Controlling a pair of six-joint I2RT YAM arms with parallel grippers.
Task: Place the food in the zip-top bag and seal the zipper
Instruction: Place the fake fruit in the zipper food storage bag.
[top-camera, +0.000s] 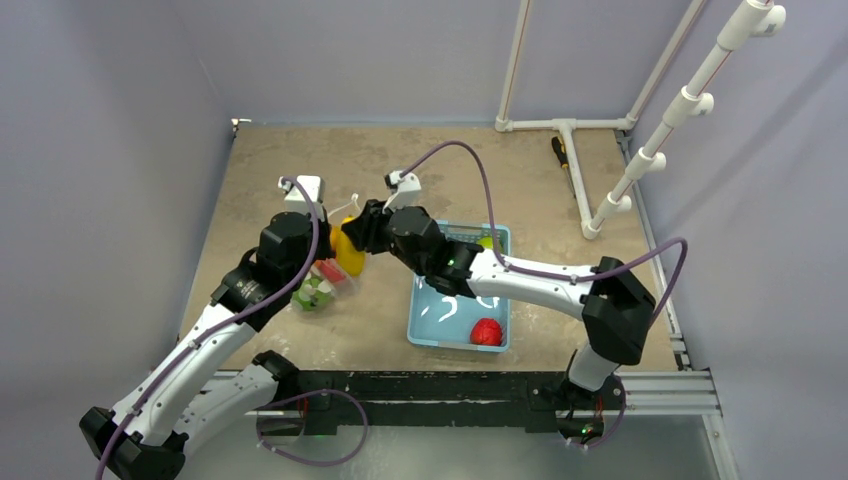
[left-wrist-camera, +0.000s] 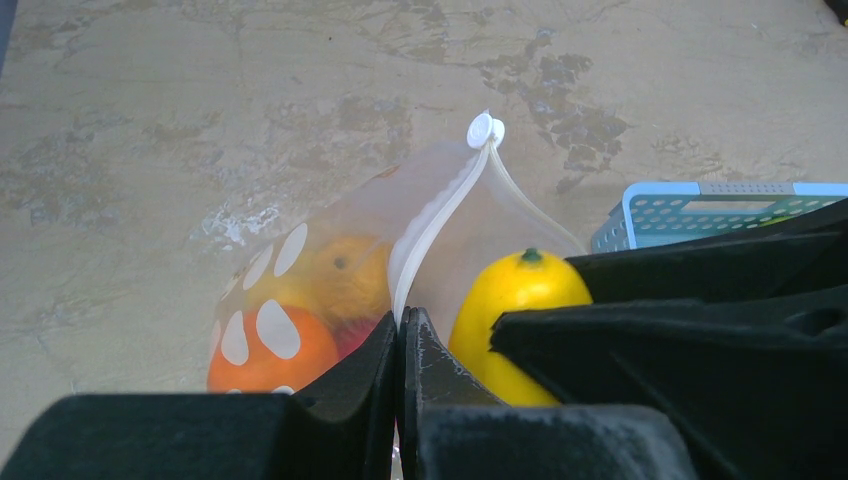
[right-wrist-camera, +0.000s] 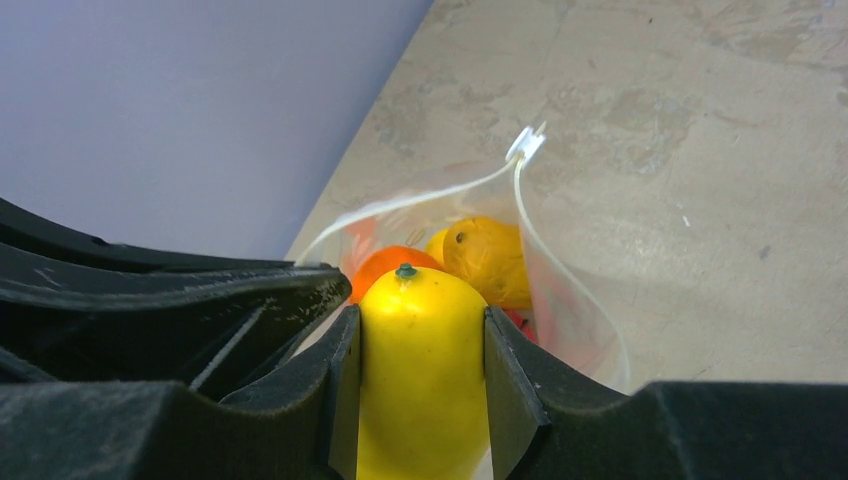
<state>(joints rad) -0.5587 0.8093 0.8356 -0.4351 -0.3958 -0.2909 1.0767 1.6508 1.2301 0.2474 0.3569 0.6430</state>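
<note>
Your right gripper (right-wrist-camera: 421, 322) is part-way closed around a yellow fruit (right-wrist-camera: 422, 390), one finger on each flank, stem end pointing ahead at the mouth of the zip-top bag (right-wrist-camera: 572, 312). The fruit looks glossy, hard and light, so it will likely slip if you loosen the grip early; a hold across its widest part, as here, seems right. Your left gripper (left-wrist-camera: 402, 328) is fully closed, pinching the zipper (left-wrist-camera: 432, 222) at the near mouth edge and lifting that lip off the table (left-wrist-camera: 150, 120). The bag is thin, crinkly film that will sag and fold, so only the stiffer strip gives a sure hold. Inside lie an orange fruit (left-wrist-camera: 268, 362) and other pieces, which leave less room near the opening. The slider tab (left-wrist-camera: 485, 130) sits at the far end of the mouth. The blue basket (top-camera: 420, 322) stands just beside the bag on your right arm's side, a red fruit (top-camera: 487, 331) in it; your two grippers are crowded close together, the likeliest thing to collide.
</note>
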